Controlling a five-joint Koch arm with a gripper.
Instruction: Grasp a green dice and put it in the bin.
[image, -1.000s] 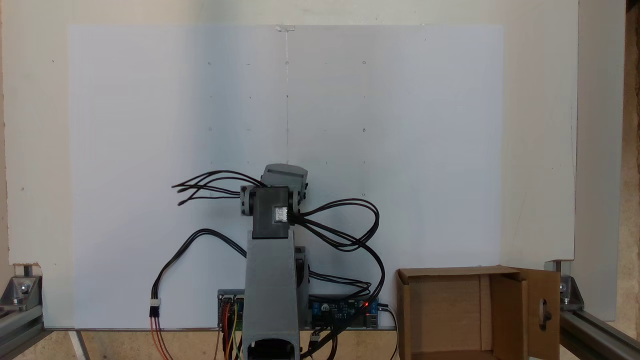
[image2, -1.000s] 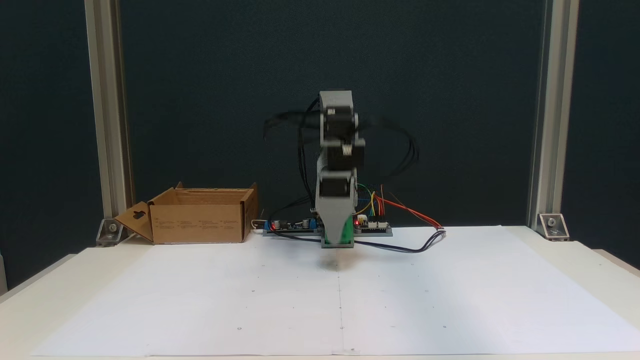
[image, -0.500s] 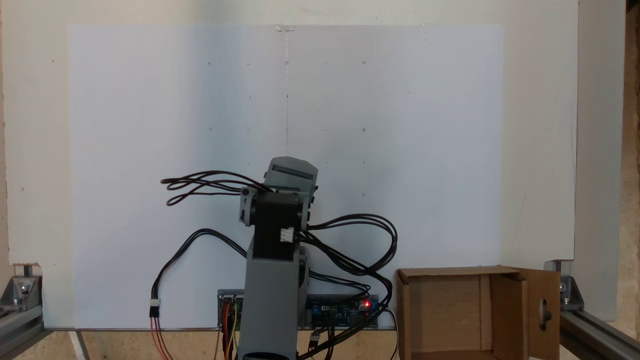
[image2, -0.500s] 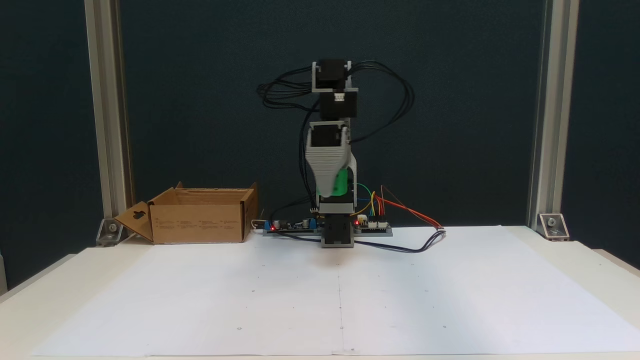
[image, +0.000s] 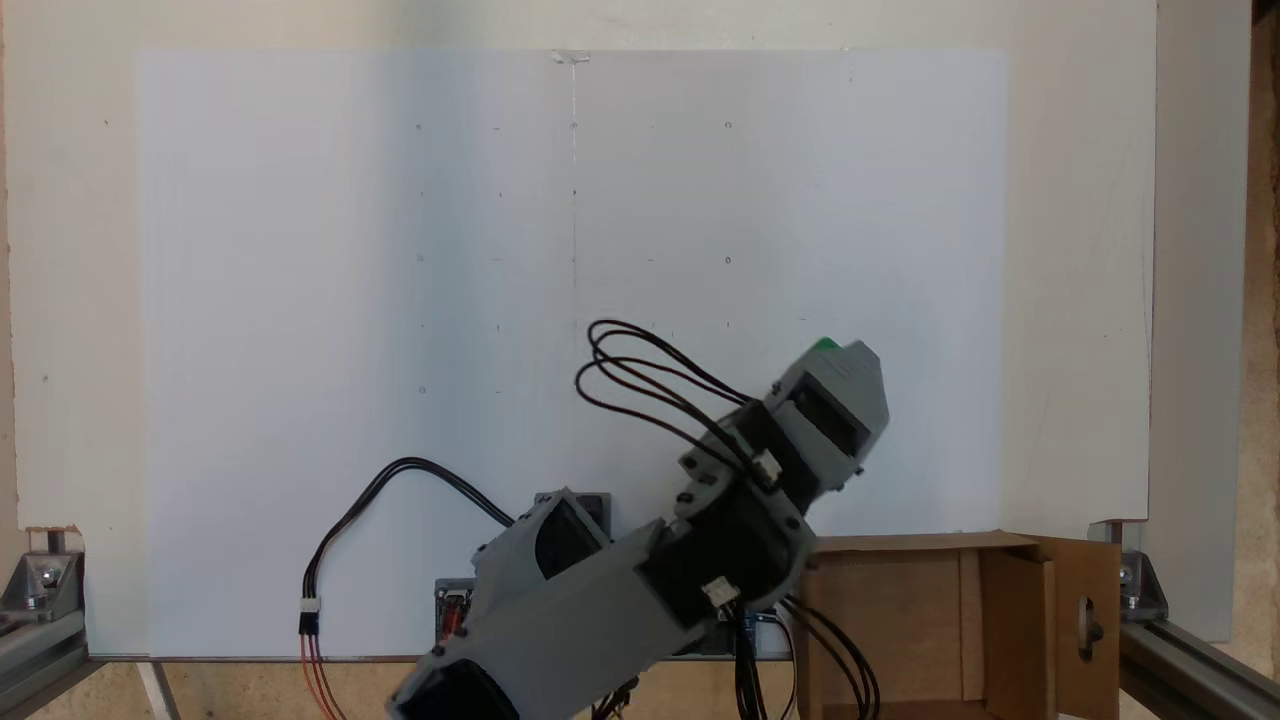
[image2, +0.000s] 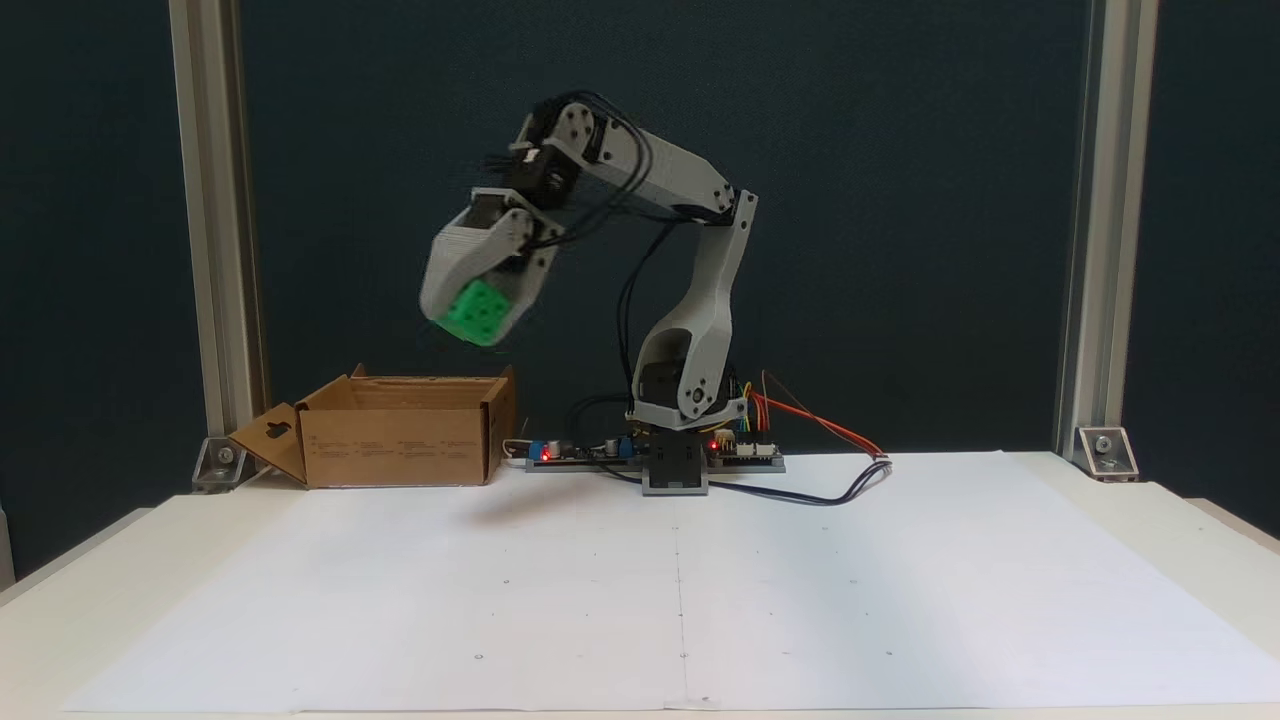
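Observation:
The green dice (image2: 476, 312) is a small bright green cube held high in the air, with my gripper (image2: 472, 318) shut on it. From above, just a sliver of the green dice (image: 826, 345) peeks out past the gripper (image: 835, 362). The bin (image2: 400, 432), a brown cardboard box with open flaps, stands on the table at the left, below and a little left of the dice. Seen from above, the bin (image: 905, 625) lies at the lower right, with the gripper over the paper just beyond its far edge.
A large white paper sheet (image2: 680, 580) covers the table. The arm's base and circuit boards (image2: 690, 460) with loose wires sit at the back middle. Aluminium posts (image2: 205, 230) stand at both back corners, one right beside the bin.
The arm has swung from facing straight forward toward the bin's side, carrying the green dice up and outward to a spot above and near the box.

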